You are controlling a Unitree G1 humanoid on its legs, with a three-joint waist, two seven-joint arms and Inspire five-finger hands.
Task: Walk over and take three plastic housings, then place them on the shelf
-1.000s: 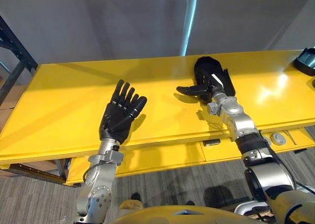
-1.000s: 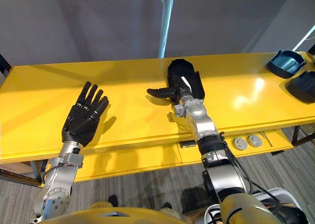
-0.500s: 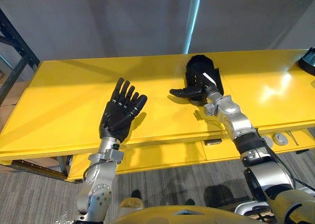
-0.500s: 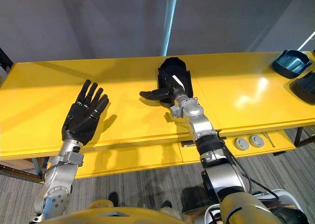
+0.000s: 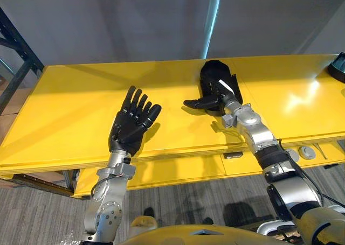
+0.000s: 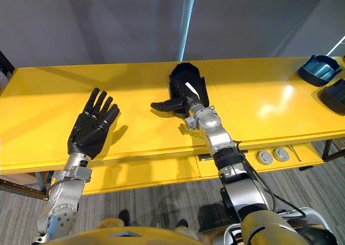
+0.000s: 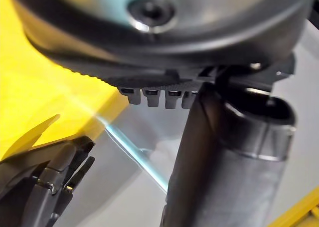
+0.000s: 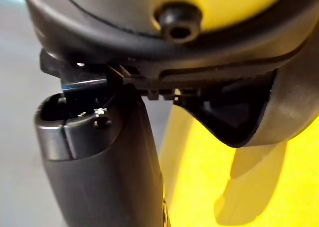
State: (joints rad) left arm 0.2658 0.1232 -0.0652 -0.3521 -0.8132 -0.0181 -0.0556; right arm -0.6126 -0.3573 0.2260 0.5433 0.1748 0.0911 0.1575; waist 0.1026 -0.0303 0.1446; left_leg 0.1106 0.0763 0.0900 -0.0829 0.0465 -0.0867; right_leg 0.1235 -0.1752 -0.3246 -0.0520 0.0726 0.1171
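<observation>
Table (image 5: pixel 64 110), yellow and long, runs across the whole scene below a grey wall. Dark rack (image 5: pixel 16 46) stands just past the table's left end.

Left hand (image 5: pixel 128 132) is over the table's left half, near the front edge. Its fingers are straight and spread, and it holds nothing.

Right hand (image 5: pixel 218 98) is at the table's middle, toward the back edge, and is at the middle housing (image 5: pixel 213 72). Whether this hand grips the part or merely rests against it cannot be told from these views.

The middle housing is black and is close to the table's back edge. Teal housing (image 6: pixel 318 68) and end housing (image 6: pixel 333 94), which is dark, lie just beside each other at the table's right end, well apart from both hands.

Two grey discs (image 6: pixel 264 158) sit side by side on the lower ledge under the table's front edge, right of centre.
</observation>
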